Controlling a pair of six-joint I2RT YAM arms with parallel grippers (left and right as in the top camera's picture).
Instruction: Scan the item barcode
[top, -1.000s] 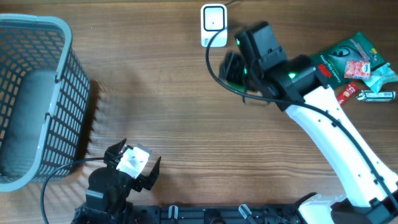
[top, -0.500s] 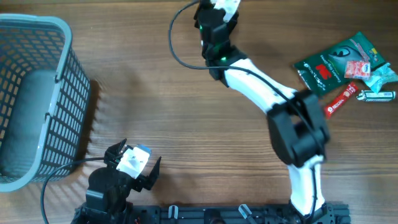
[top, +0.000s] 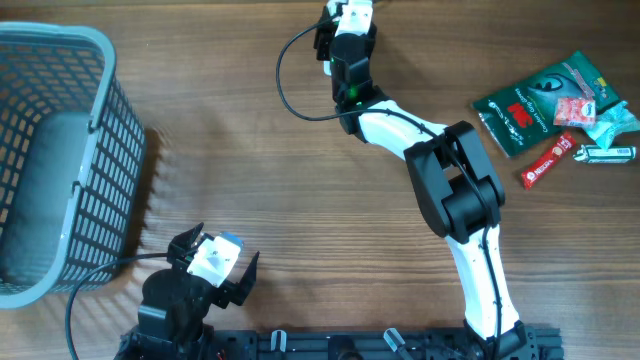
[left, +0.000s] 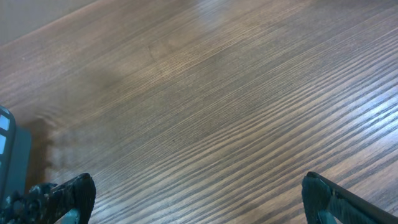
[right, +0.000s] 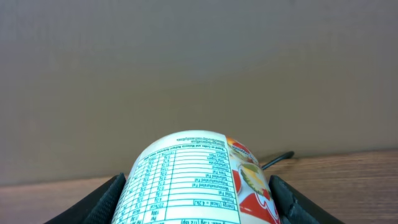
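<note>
printed tub (right: 186, 183), clamped in right hand (right: 199, 198), left hand (left: 199, 202) splayed

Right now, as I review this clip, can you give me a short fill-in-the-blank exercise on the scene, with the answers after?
1. The right gripper is closed on a round container whose ____ table faces the wrist camera.
2. The left gripper is ____ and holds nothing.
3. The grey basket stands on the robot's ____ side.
4. The green packet lies beside a ____ stick packet.
Missing words: nutrition; open; left; red.
</note>
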